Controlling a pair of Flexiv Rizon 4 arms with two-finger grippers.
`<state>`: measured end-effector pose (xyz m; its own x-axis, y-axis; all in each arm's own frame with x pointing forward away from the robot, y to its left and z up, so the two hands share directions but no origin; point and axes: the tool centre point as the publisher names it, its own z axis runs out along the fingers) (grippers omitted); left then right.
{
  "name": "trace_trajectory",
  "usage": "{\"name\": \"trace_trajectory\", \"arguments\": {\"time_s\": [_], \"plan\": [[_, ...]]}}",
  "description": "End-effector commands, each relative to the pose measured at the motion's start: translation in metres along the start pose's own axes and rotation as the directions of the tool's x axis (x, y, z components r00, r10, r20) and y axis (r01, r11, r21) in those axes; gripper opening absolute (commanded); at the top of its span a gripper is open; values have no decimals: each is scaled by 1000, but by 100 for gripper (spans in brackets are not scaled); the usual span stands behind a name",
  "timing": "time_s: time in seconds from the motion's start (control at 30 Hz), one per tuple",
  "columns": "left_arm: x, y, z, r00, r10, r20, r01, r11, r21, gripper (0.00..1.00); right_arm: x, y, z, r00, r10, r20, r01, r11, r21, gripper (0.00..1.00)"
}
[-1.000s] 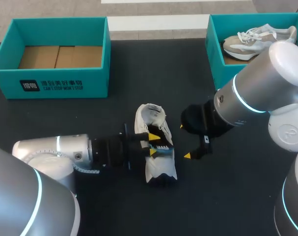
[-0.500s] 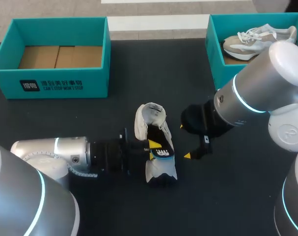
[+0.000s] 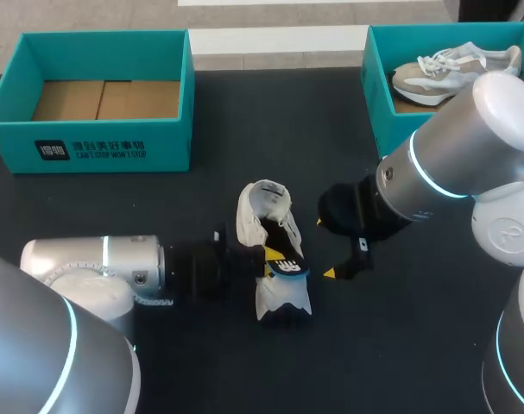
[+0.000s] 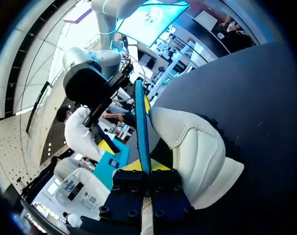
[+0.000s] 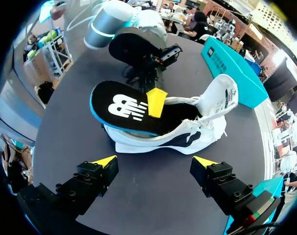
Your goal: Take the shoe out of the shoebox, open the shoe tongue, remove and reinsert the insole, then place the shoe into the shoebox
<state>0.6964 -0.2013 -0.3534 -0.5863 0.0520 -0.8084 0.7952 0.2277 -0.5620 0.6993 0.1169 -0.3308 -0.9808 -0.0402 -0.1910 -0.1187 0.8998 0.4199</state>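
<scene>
One shoebox (image 3: pixel 162 142) empty, other shoebox (image 3: pixel 378 99) holding sneaker (image 3: pixel 456 67), left hand (image 3: pixel 268 256) pinching insole (image 5: pixel 124 110)

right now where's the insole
In the head view the insole is near the middle of the table, partly lifted out of the white shoe and pinched by the left gripper; the open right gripper is just right of the shoe.

The left gripper (image 4: pixel 144 170) is pinching the thin blue-edged insole (image 4: pixel 141 122) between its yellow tips, holding it on edge. The white shoe (image 4: pixel 199 156) is lying on the dark table (image 4: pixel 256 98) just beside the insole. The right arm (image 4: pixel 84 83) is hanging beyond the insole.
</scene>
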Motion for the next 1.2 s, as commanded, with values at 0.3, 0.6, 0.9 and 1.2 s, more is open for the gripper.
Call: {"name": "trace_trajectory", "arguments": {"time_s": [0.3,0.6,0.9,1.2], "plan": [[-12,-21,-11,999,6,52,-7,999,32,47,1,0,1,1000,1,1,-1,1000,-1,100],[-14,-37,-8,999,3,54,-8,996,86,28,1,0,1,1000,1,1,-1,1000,-1,100],[3,-21,7,1000,3,-3,-3,997,73,0,1,0,1,1000,1,1,-1,1000,-1,100],[-2,-5,-5,999,30,-11,-30,1000,6,0,1,0,1,1000,1,1,-1,1000,-1,100]]}}
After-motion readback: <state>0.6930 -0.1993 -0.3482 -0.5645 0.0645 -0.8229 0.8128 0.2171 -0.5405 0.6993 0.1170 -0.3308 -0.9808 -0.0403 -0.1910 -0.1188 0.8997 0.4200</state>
